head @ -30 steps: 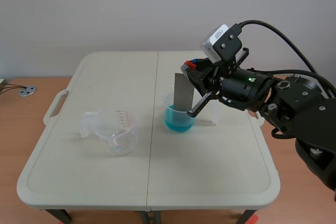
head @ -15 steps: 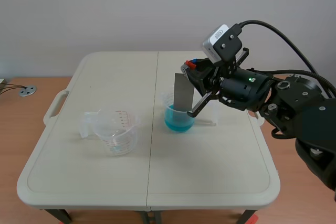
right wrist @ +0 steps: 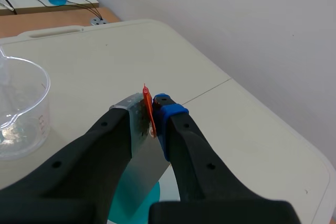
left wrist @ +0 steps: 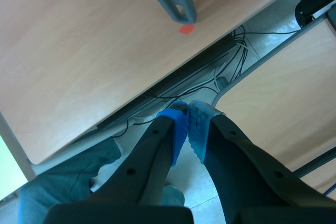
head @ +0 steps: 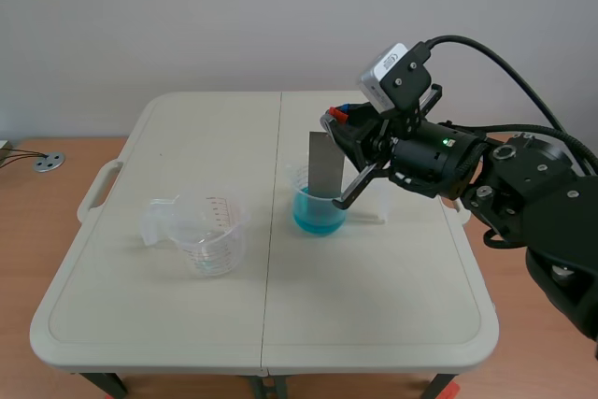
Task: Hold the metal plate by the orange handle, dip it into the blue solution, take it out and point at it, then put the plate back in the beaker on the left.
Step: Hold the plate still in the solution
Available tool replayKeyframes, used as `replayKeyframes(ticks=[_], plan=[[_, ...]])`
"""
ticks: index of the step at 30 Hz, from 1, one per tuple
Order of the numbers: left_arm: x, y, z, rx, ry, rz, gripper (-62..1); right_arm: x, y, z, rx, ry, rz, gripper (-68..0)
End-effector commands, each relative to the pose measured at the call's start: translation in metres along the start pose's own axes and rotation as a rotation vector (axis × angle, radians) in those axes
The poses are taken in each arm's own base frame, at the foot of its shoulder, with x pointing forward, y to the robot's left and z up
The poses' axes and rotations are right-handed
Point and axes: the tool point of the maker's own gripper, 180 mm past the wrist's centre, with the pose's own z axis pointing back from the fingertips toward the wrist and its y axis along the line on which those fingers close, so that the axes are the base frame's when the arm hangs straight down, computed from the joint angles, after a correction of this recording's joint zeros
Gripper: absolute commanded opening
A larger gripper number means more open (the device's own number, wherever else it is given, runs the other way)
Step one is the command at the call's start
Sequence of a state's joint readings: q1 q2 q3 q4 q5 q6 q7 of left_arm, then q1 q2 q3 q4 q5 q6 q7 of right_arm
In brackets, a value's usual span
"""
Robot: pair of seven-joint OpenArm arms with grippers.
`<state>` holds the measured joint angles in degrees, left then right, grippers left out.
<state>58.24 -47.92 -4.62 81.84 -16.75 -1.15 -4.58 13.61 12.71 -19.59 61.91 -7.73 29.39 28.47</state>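
Plate position: metal plate hangs upright, its lower end inside the beaker of blue solution, which stands near the middle of the table. From the scene view the bottom edge appears to sit at about the liquid surface; how far it is immersed cannot be made out.

Right gripper: clamped on the orange handle at the top of the plate. The right wrist view confirms this. The thin orange tab is pinched between the two fingertips, with the grey sheet running down from there under the gripper toward the teal liquid.

Empty beaker: clear plastic with printed graduations, on the left part of the table, well apart from the blue one. It shows ahead of and beside the right gripper in the wrist view.

Left gripper: fingers closed together, blue pads meeting, nothing between them. It is off the table, pointing at the floor, with a grey table leg and cables ahead of it.
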Motion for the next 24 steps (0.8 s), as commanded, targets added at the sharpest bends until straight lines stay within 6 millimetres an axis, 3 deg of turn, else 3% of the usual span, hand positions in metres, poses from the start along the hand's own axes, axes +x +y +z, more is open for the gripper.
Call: replayKeyframes(ticks=[1,24], plan=[[0.002,-0.002,0.000,-0.001,-0.011,0.009,-59.1,0.013,-0.007,-0.002,-0.009,-0.040,0.016,-66.2],[0.002,-0.002,0.000,-0.001,-0.011,0.009,-59.1,0.066,-0.029,-0.002,-0.053,-0.117,0.124,-66.2]])
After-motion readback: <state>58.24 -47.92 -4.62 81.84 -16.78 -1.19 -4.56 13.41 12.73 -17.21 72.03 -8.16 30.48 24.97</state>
